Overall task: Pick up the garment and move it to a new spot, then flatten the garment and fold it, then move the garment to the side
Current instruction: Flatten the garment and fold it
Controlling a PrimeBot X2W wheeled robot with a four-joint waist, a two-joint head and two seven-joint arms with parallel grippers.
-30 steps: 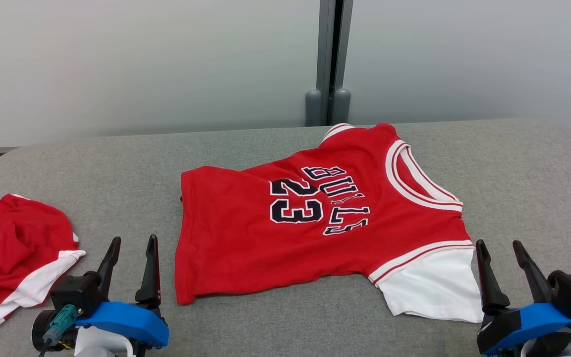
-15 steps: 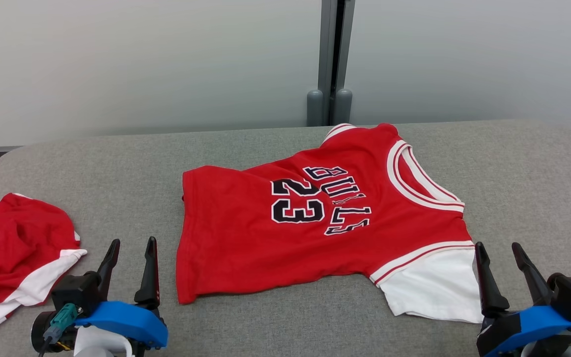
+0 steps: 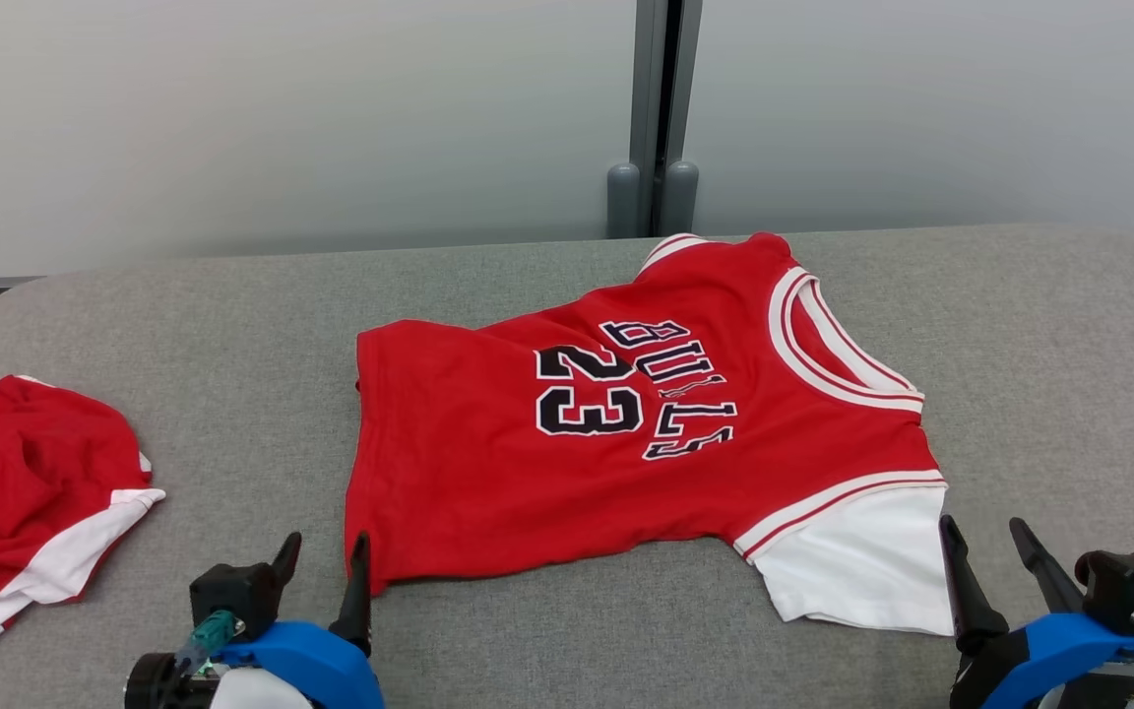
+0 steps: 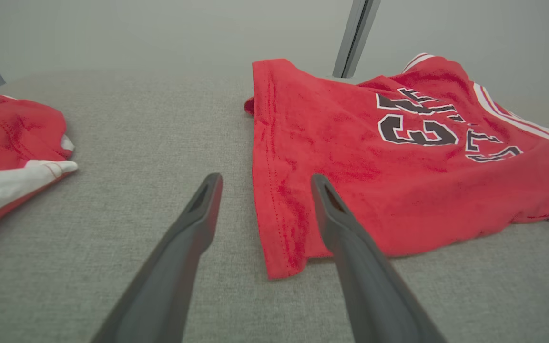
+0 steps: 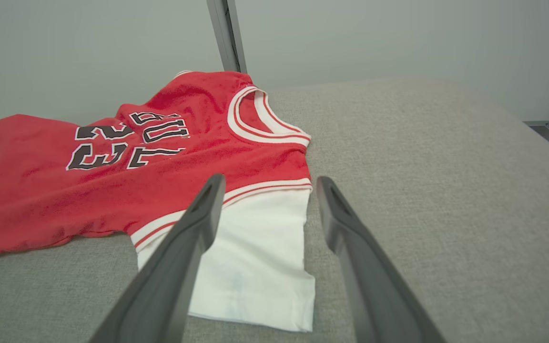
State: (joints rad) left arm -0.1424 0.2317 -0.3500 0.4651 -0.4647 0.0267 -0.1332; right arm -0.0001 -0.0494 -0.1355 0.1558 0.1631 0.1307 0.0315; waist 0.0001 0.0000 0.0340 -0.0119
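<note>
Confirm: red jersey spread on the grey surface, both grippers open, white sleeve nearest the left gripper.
Wrong side: the white sleeve lies nearest the right gripper, not the left gripper, as the head view shows. The red jersey does lie spread on the grey surface, both grippers open.

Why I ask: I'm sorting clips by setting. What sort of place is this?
Probably an indoor test room: grey padded table, red jersey spread on it, plain pale wall behind.

Bright, even, diffuse light; soft shadows, sharp focus, wrist views wide-angle distorted
</note>
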